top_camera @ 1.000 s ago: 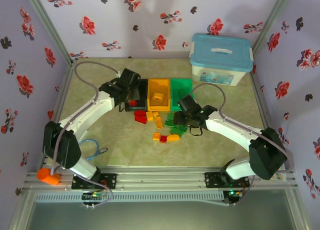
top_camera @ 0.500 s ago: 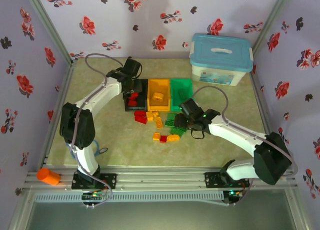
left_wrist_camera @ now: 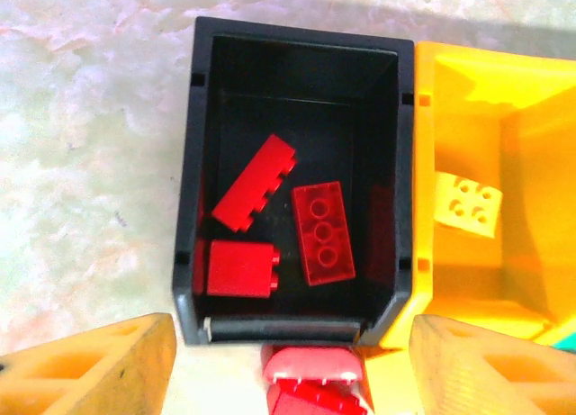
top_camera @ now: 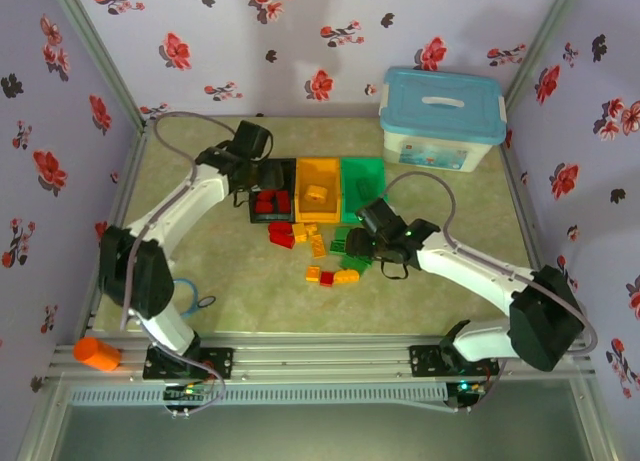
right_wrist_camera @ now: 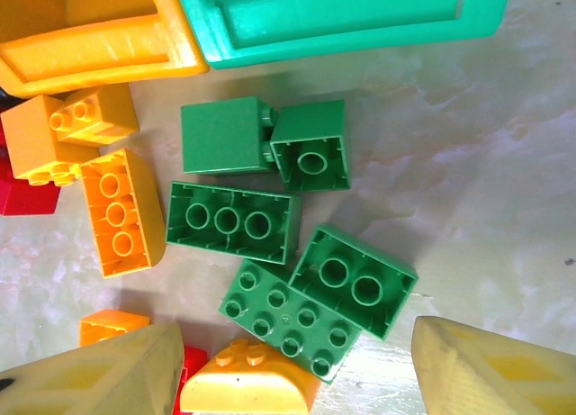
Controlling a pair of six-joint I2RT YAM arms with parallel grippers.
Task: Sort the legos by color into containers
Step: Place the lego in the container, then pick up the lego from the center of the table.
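Left wrist: the left gripper, fingers apart and empty, faces the black rectangular plastic bin, which holds three red studded bricks.

Right wrist: the right gripper, also spread, has loose green studded bricks just ahead. The green plastic bin lies straight beyond them.

Top: the right gripper is the nearer to them.

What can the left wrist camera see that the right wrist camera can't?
Left wrist camera: the black bin with three red bricks inside. Right wrist camera: the green bin at the top edge and five green bricks loose on the table. Both: the yellow-orange bin and the same marbled table.
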